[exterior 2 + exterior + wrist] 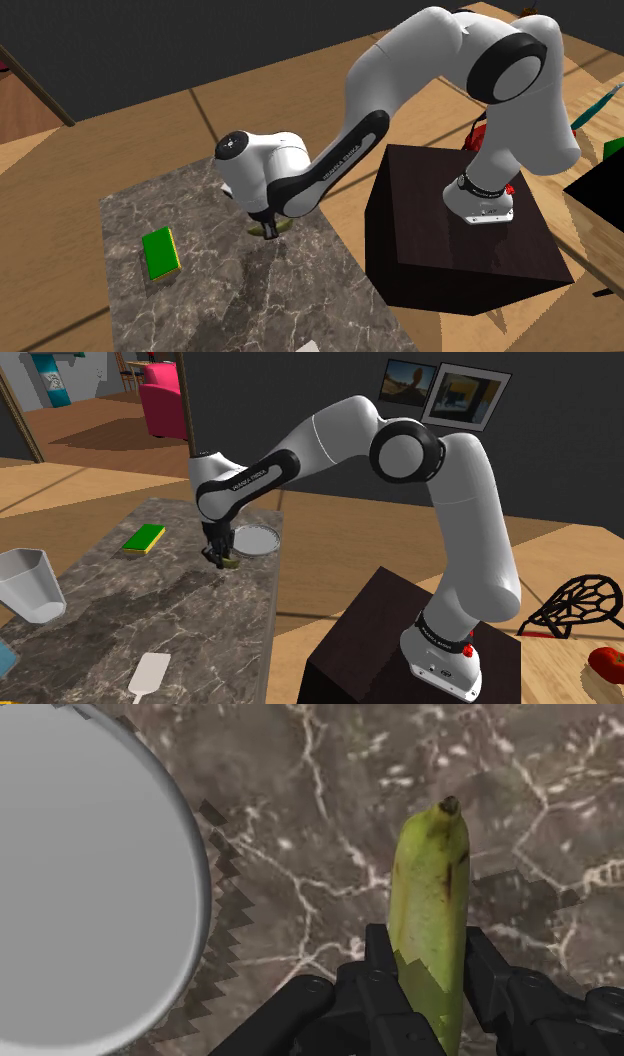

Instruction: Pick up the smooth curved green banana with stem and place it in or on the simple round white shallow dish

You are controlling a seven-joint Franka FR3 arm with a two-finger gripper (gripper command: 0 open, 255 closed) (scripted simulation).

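Observation:
A green banana (432,894) with a dark stem tip and brown flecks stands out from between my fingers, and my gripper (432,976) is shut on its lower part. In the shoulder view the gripper (217,556) points down just over the marble table (120,622), with the banana (230,563) at its tips. Right beside it, toward the table's far edge, lies the round shallow dish (257,539), drawn pale grey. In the wrist view the dish (90,884) is empty, a short gap from the banana. The second exterior view shows the banana (276,228) under the hand (268,226); the arm hides the dish there.
A green sponge with a yellow edge (144,538) (160,252) lies on the table beyond the gripper. A grey cup (28,584) stands at the shoulder view's left, a white spatula (148,674) near the front edge. The dark stand (390,642) is close to the table's side.

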